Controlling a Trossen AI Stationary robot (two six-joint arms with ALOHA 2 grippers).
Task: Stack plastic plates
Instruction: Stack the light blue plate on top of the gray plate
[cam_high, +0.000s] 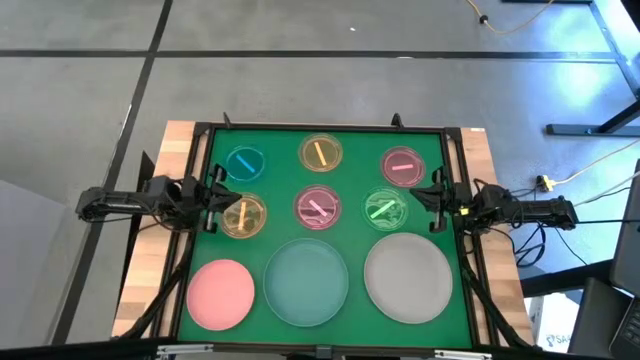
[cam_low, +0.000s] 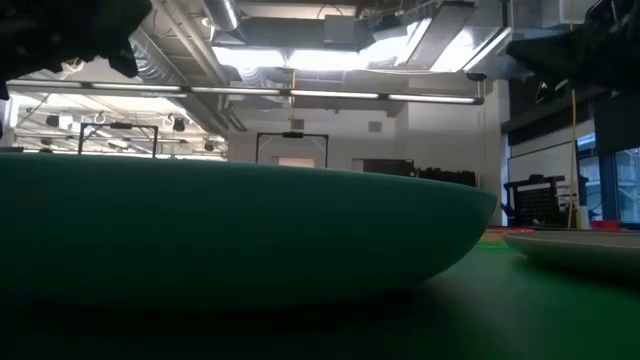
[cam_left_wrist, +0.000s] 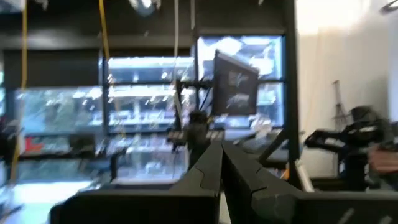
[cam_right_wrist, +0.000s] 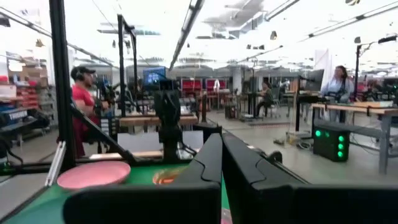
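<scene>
Teal plate (cam_low: 230, 230) looms closest, unstacked like the other plastic plates on the green tabletop (cam_high: 275, 160). Both my left fingers (cam_high: 213, 193) and right fingers (cam_high: 437, 196) are closed, empty; the small yellow plate (cam_high: 243, 215) lies just beside my left.

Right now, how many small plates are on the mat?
6. Back row: blue plate, yellow plate, pink plate. Middle row: second yellow plate, second pink plate, green plate. None look hidden from above.
</scene>
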